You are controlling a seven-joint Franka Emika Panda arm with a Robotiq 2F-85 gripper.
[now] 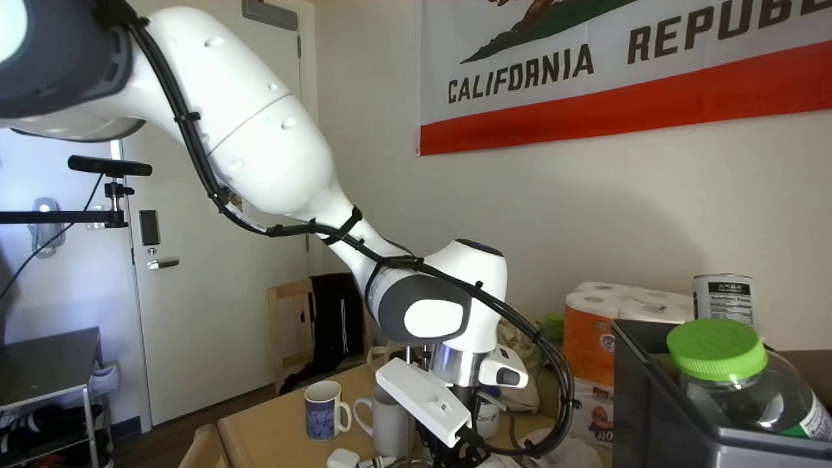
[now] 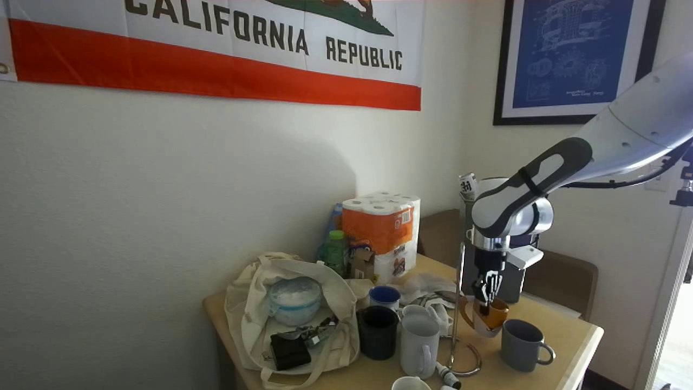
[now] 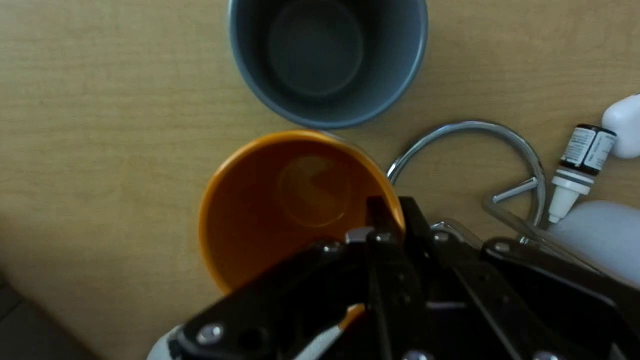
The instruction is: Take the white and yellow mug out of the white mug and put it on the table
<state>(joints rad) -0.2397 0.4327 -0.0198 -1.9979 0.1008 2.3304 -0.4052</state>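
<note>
In an exterior view the arm (image 1: 266, 136) reaches in from the left, and the jaws run off the bottom edge, so can't tell what they're doing there. Blue and white mug (image 1: 322, 416) is on the counter (image 1: 260, 432), left of a tall white mug (image 1: 390, 419).

In an exterior view the white and yellow mug (image 2: 494, 318) is right under the jaws, between a metal stand (image 2: 457, 298) on its left and a grey mug (image 2: 520, 346) on its right. Can't tell if it touches the counter.

Wrist view: jaws clamped on its rim, one inside, one outside.
</note>
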